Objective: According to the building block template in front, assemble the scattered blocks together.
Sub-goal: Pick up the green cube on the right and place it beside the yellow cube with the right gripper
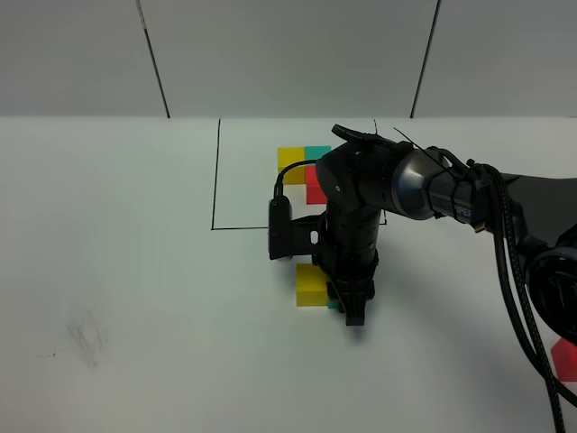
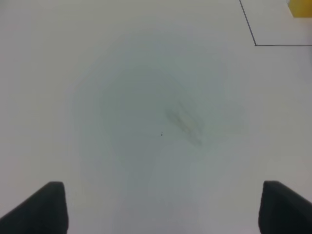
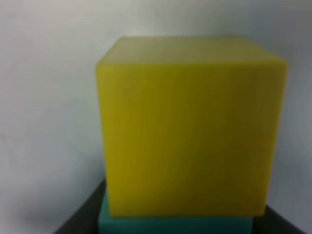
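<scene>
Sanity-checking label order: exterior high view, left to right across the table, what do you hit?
Grey smudge → left line of the black outline → loose yellow cube → right claw → red cube at the frame's edge. The template cluster is left out: it overlaps the yellow cube sideways.

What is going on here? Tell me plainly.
The right gripper reaches across the middle and looks shut on the teal block, with it set right against the yellow block, in front of the outlined template. The red block lies apart at the right edge, not yet joined. The left gripper hangs open over the table, holding nothing.
</scene>
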